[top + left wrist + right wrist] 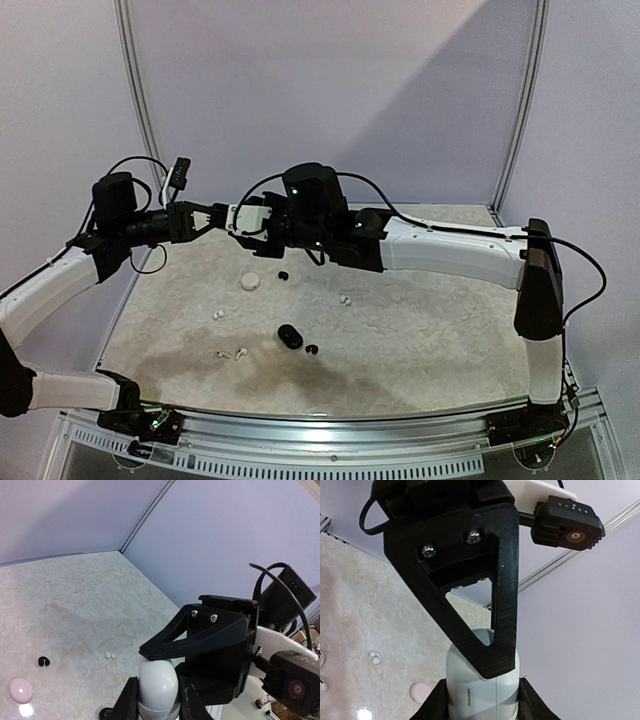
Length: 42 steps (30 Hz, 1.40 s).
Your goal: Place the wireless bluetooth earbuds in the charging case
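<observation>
Marbled table [430, 330]; L claw [159, 702], R claw [482, 705] pinch smooth white case [159, 677].

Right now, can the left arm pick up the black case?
Probably not yet. The left gripper is shut on the white case, up in the air, and the right gripper grips it too. Nothing lies over the black case, though.

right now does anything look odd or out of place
Nothing looks damaged. The buds lie scattered loose on the table, and the white case hangs in mid-air, clamped by the left gripper and right gripper at once.
</observation>
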### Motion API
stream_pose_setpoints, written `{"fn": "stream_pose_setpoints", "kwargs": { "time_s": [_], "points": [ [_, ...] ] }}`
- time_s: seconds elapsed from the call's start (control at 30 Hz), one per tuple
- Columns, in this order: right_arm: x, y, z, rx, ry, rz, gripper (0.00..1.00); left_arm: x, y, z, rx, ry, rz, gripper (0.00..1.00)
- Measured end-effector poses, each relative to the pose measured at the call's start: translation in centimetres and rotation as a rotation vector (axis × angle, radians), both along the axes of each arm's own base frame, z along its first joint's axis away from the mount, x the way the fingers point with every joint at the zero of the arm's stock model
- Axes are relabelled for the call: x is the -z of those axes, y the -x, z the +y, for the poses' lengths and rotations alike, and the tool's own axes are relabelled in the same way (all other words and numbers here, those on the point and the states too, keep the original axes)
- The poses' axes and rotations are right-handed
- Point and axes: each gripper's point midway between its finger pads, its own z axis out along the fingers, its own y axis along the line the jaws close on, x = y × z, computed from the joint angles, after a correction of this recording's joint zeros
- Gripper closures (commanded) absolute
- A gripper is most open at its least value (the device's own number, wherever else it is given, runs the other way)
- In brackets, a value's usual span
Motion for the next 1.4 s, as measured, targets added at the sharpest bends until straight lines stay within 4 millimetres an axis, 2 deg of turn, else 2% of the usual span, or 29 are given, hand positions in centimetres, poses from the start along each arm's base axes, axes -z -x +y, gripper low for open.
{"fn": "stream_pose_setpoints", "kwargs": {
  "time_s": [0.03,0.13,0.2,0.3,0.43,0.57,0.77,0.93,0.97,1.1,1.13,1.17,1.23,1.27,1.33,1.4],
  "points": [
    [0.0,0.0,0.0,0.002,0.000,0.000,0.62,0.0,0.0,0.0,0.000,-0.001,0.000,1.00],
    [0.1,0.0,-0.1,0.015,0.003,0.006,0.22,0.2,0.1,0.0,0.005,-0.006,0.003,1.00],
    [0.1,-0.2,-0.1,0.030,-0.009,0.028,0.03,0.4,0.4,-0.1,0.024,-0.017,-0.004,1.00],
    [0.3,-0.3,-0.3,0.035,-0.023,0.099,0.01,0.9,0.9,-0.3,0.052,-0.058,-0.037,1.00],
    [1.4,0.4,-1.0,-0.034,-0.019,0.276,0.02,0.8,1.9,-0.3,0.098,-0.126,-0.159,1.00],
    [1.9,1.3,-2.2,-0.131,-0.012,0.494,0.11,-0.2,3.2,-0.5,0.157,-0.172,-0.319,1.00],
    [1.5,2.9,-2.7,-0.217,-0.042,0.722,0.37,-0.1,4.9,-1.5,0.254,-0.194,-0.425,1.00],
    [1.1,4.3,-2.3,-0.276,-0.048,0.804,0.66,0.2,5.6,-1.9,0.288,-0.208,-0.459,1.00],
    [1.0,4.5,-2.2,-0.285,-0.047,0.829,0.69,0.3,5.6,-1.9,0.289,-0.211,-0.465,1.00],
    [0.9,5.1,-2.1,-0.320,-0.039,0.849,0.96,0.4,5.7,-1.9,0.297,-0.216,-0.474,1.00],
    [0.9,5.4,-2.1,-0.334,-0.030,0.853,1.00,0.4,5.9,-1.9,0.304,-0.212,-0.466,1.00],
    [0.9,5.5,-2.2,-0.337,-0.023,0.856,1.00,0.4,5.9,-1.9,0.306,-0.212,-0.463,0.90],
    [0.9,5.6,-2.2,-0.338,-0.015,0.856,1.00,0.4,6.0,-2.0,0.308,-0.210,-0.460,0.45],
    [0.9,5.6,-2.3,-0.337,-0.012,0.857,1.00,0.5,6.0,-2.0,0.307,-0.213,-0.458,0.36],
    [1.0,5.5,-2.3,-0.328,-0.009,0.858,1.00,0.8,6.0,-1.9,0.306,-0.231,-0.464,0.33],
    [1.2,5.3,-2.4,-0.315,-0.004,0.857,1.00,1.5,6.2,-1.8,0.313,-0.253,-0.454,0.41]
  ]
}}
